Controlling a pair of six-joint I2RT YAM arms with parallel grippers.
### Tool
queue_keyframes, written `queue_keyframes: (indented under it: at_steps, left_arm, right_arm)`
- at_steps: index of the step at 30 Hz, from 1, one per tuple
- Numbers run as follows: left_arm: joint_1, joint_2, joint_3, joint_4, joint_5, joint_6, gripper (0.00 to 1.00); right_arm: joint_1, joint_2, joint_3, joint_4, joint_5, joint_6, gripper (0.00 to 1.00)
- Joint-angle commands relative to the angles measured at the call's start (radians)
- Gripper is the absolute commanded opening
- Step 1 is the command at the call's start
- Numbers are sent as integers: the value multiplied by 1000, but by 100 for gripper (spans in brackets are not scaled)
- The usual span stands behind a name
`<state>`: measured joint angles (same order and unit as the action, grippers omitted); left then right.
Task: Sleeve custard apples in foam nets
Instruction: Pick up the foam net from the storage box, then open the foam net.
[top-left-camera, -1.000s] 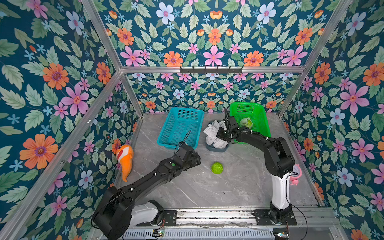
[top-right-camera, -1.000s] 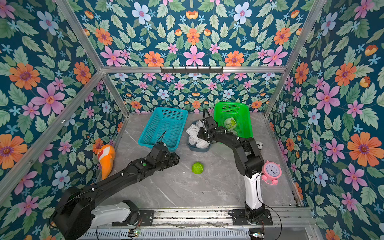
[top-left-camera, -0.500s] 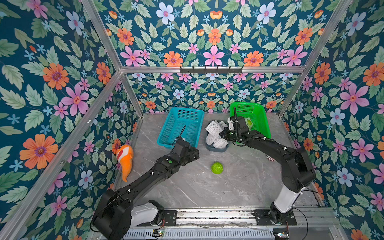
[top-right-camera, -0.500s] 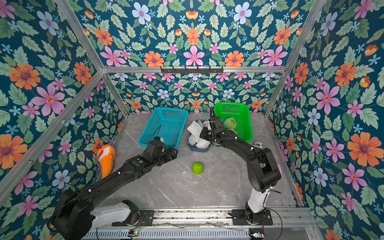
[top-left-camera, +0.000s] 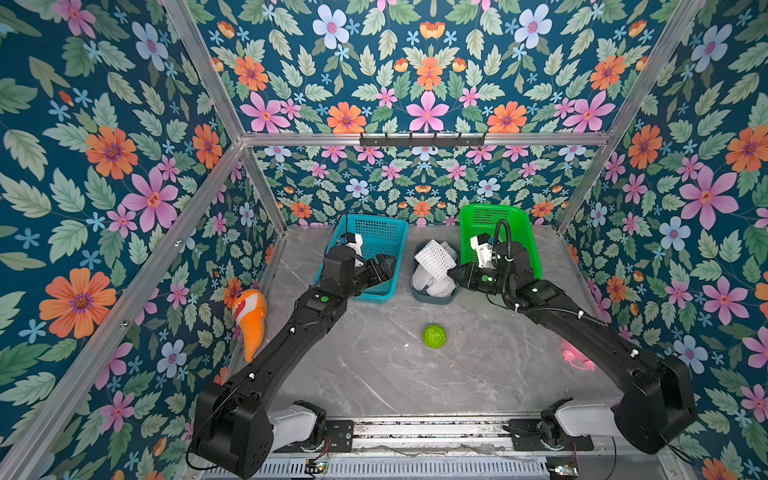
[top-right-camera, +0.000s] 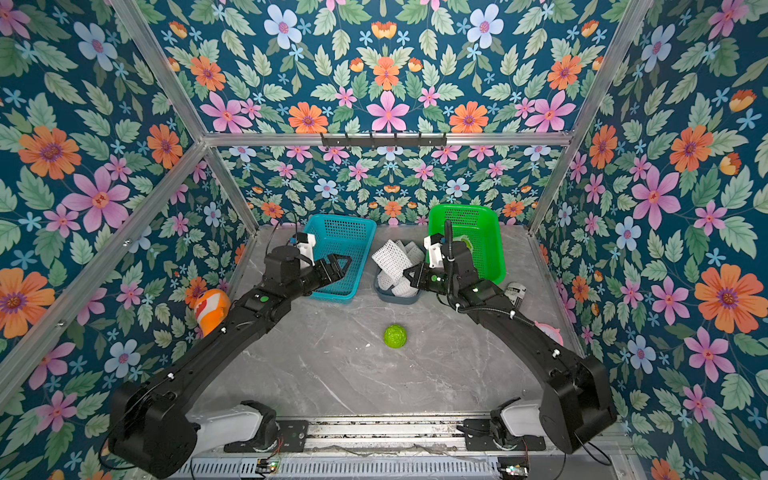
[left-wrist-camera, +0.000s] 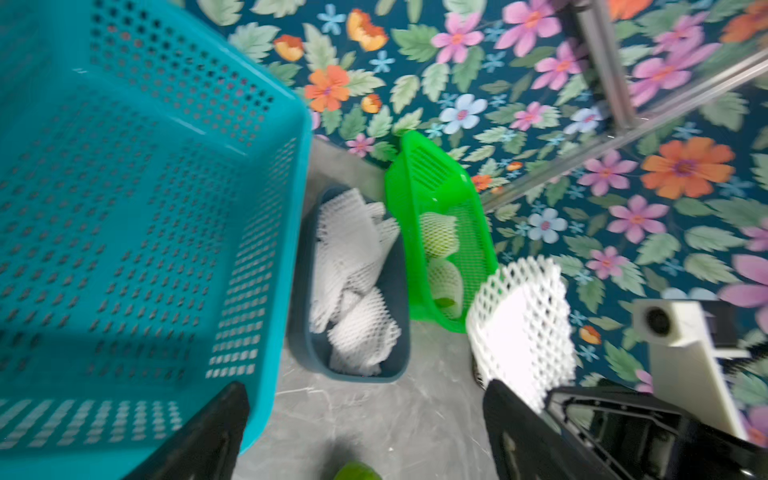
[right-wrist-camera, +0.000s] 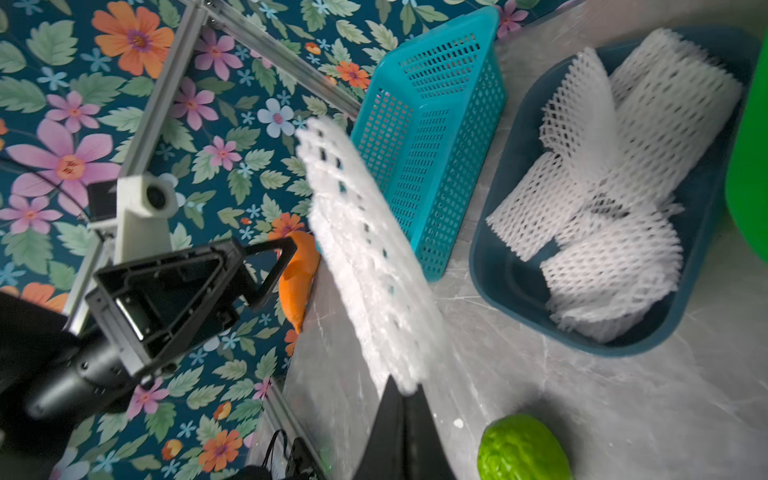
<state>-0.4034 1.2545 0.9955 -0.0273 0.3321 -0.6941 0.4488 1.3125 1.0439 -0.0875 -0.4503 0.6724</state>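
Floral wallpaper closes in a grey marbled tabletop as what looks like the third wrapping gets under way. The right gripper, jaws pressed together, pinches the lower edge of a white foam net, which stands up from its tips in the air. It is held near the grey tub, where the spare nets lie heaped. A second ago that arm was reaching over the tub; it has since drawn back with the sleeve in its grip.

The left gripper has meanwhile moved up to the near edge of the empty teal basket and spread its jaws wider. They stand well apart, holding nothing, and point toward the raised net.

Between the two arms, on open table nearer their bases, one bare custard apple sits well clear of both. Two netted fruits already lie in the green basket, seen from the left wrist.

By the look of it, two-thirds of the job is done and the freshly lifted sleeve is meant for the last fruit. The open left jaws seem set to take the net's free side so the pair can stretch its mouth. Soft foam may sag or slip from so thin a pinch.
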Motion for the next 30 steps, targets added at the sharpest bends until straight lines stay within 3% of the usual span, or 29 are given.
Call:
queue_keyframes:
  at_steps: [1, 9, 19, 22, 25, 30]
  left_arm:
    - [31, 28, 39, 76, 183, 45, 92]
    - [28, 90, 57, 258, 417, -49, 92]
    - [-77, 111, 63, 248, 445, -32, 92]
    - [-91, 117, 59, 254, 445, -37, 86]
    - [-97, 119, 43, 306, 468, -71, 72]
    - [-106, 115, 41, 324, 483, -75, 28]
  right_arm:
    - [1, -67, -23, -14, -70, -20, 0]
    - [2, -174, -79, -29, -109, -5, 0]
    - [7, -183, -88, 0, -160, 11, 0]
    - [9, -190, -91, 4, -157, 14, 0]
    - [9, -185, -91, 5, -158, 15, 0]
    - [8, -172, -91, 9, -156, 19, 0]
